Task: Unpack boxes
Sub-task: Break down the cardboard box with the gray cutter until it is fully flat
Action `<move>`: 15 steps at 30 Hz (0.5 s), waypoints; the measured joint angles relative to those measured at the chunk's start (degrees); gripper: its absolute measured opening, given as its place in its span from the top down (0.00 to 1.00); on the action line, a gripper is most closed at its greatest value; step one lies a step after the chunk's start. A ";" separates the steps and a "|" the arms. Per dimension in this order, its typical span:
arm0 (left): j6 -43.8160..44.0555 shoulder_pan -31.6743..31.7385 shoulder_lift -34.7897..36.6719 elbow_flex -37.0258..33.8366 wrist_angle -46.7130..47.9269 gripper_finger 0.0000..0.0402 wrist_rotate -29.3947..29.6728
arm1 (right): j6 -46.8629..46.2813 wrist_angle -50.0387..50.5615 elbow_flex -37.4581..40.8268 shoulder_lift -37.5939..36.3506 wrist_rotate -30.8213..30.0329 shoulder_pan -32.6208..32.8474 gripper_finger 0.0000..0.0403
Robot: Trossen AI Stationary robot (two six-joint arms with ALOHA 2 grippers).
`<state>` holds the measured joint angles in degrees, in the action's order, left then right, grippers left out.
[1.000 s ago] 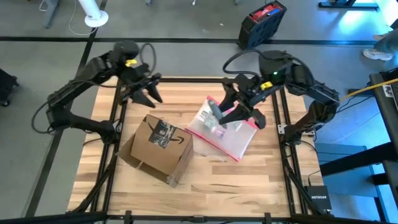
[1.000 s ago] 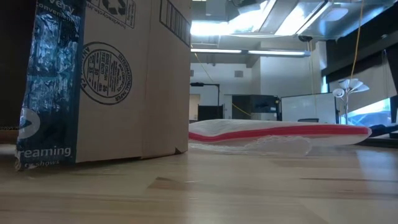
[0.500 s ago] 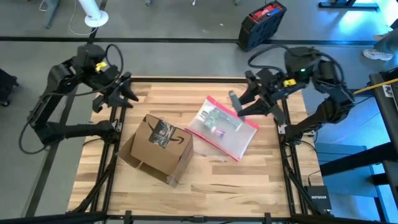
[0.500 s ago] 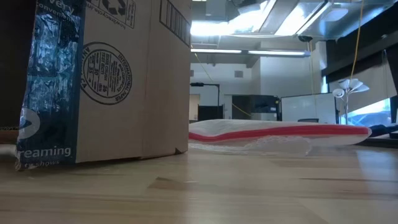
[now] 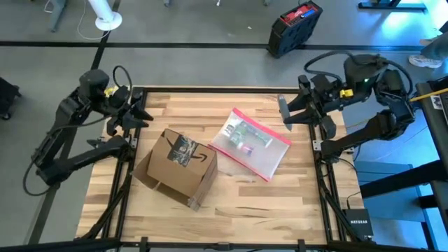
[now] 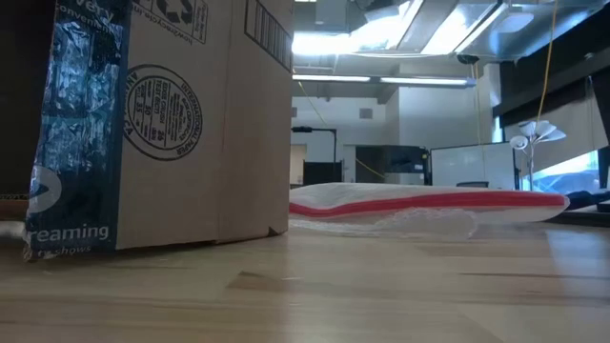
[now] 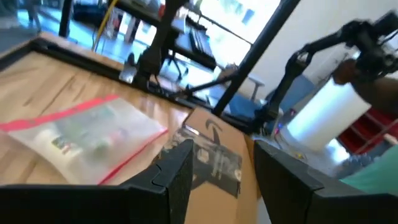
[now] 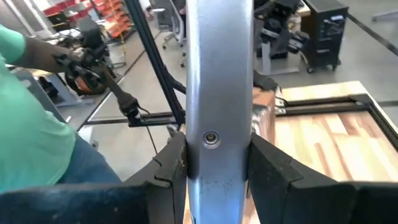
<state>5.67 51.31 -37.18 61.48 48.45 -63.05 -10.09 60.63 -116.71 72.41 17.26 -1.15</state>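
- Our right pincer (image 5: 283,116) hangs over the far right part of the surface (image 5: 231,203), pinching a grey metal tool (image 5: 283,110) between its fingers (image 8: 171,163); in the right wrist view the tool fills the gap from one finger to the other.
- Our left pincer (image 5: 142,114) sits at the far left edge of the surface, by the black frame rail (image 5: 124,183). Its fingers (image 7: 174,168) stand spread with nothing between them, and through the gap in the left wrist view we see the box, with the pouch left of the gap.
- The brown cardboard box (image 5: 178,166) rests on the surface left of centre, nearer our left pincer, turned at an angle. A black printed tape strip (image 5: 183,150) runs over its top beside the smile-arrow logo (image 5: 203,158). Its near end looks open, with a flap (image 5: 143,171) spread on the wood.
- In the low view the box rises at the left, tape strip down its corner and a round stamp (image 6: 164,111) on its side.
- Just right of the box lies a clear plastic pouch (image 5: 250,144) with a pink-red edge, flat on the surface, small items inside. Neither pincer touches it.
- Beyond the surface, on the floor, stands a black and red case (image 5: 295,24).
- A person in a green top (image 8: 34,118) shows in the right wrist view.
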 joint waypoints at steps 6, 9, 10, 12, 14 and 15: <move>15.81 0.06 5.19 -9.45 -20.84 0.61 0.13 | -3.67 -11.71 17.31 -10.07 -2.26 0.02 0.69; 24.81 -0.29 6.20 -13.62 -32.57 0.61 0.49 | -6.67 -22.45 28.61 -16.31 -3.42 0.02 0.69; 27.48 -0.57 6.20 -14.72 -36.14 0.61 0.86 | -7.87 -26.65 32.59 -18.27 -3.81 0.01 0.69; 32.00 -1.42 6.03 -16.57 -43.49 0.61 2.36 | -9.91 -34.94 40.77 -21.70 -4.28 0.02 0.69; 36.28 -2.60 5.24 -17.98 -51.19 0.61 3.93 | -12.38 -45.27 48.73 -23.76 -4.27 0.02 0.69; 38.38 -3.33 4.62 -18.51 -54.93 0.61 4.76 | -13.80 -50.74 52.77 -24.37 -4.23 0.02 0.69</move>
<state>44.05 47.98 -32.57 42.97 -6.48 -58.29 -23.88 9.88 -63.94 48.05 13.03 -1.13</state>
